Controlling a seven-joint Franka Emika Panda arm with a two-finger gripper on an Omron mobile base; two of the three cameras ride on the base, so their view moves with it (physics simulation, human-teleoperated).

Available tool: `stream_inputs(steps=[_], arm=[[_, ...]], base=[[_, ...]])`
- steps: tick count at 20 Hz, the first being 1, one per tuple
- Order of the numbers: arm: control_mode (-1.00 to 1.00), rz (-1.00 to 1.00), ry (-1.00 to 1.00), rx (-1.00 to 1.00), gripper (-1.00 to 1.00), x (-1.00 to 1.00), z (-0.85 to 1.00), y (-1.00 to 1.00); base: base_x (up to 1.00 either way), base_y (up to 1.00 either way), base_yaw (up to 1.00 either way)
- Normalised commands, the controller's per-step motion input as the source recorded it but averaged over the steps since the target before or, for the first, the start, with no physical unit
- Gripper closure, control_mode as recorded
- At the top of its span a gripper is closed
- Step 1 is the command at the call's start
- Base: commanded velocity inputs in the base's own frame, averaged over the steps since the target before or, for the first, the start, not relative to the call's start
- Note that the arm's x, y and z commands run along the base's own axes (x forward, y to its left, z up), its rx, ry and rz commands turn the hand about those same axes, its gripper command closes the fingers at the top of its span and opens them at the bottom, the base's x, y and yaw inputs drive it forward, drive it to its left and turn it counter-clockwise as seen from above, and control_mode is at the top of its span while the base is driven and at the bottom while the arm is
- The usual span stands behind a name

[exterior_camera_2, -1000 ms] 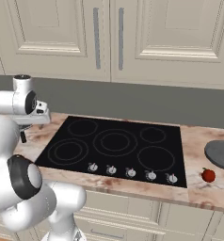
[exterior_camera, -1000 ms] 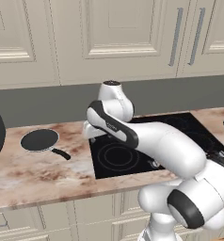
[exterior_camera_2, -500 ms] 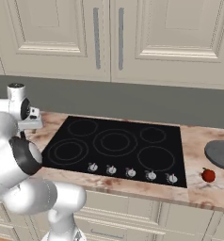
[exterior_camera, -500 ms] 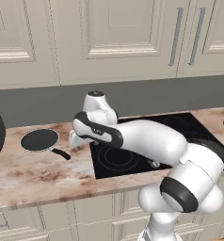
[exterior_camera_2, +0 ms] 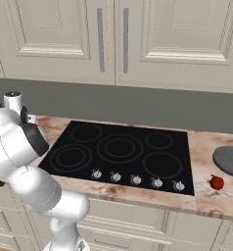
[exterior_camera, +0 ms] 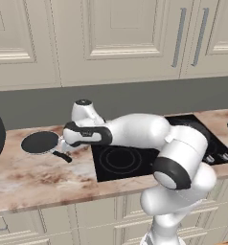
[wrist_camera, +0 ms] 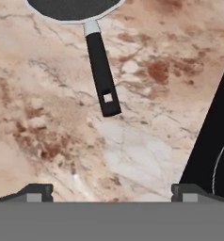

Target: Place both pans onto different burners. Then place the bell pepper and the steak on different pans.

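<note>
I see bare marble counter [exterior_camera: 49, 177] left of the cooktop [exterior_camera_2: 123, 152], whose black edge runs along my right. The dark pan [exterior_camera: 39, 142] lies on that counter to the left of the gripper [wrist_camera: 111, 190], its black handle [wrist_camera: 100, 70] pointing back at me. My jaws stand wide apart, holding and touching nothing.

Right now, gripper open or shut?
Open: in the hand view the gripper has its fingertips wide apart, nothing between them, short of the dark pan's handle.
</note>
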Motion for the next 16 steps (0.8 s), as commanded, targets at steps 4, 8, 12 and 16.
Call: stream_inputs(steps=[4, 8, 12, 16], arm=[[-1.0, 0.0, 0.0, 0.0, -1.0, 0.38, -0.19, 0.37], [-1.0, 0.0, 0.0, 0.0, -1.0, 0.3, -0.21, 0.28], [-1.0, 0.0, 0.0, 0.0, -1.0, 0.27, -0.21, 0.19], [-1.0, 0.02, 0.0, 0.0, -1.0, 0.19, -0.18, 0.08]], base=[[0.0, 0.0, 0.0], [0.0, 0.0, 0.0], [0.0, 0.0, 0.0], [0.0, 0.0, 0.0]])
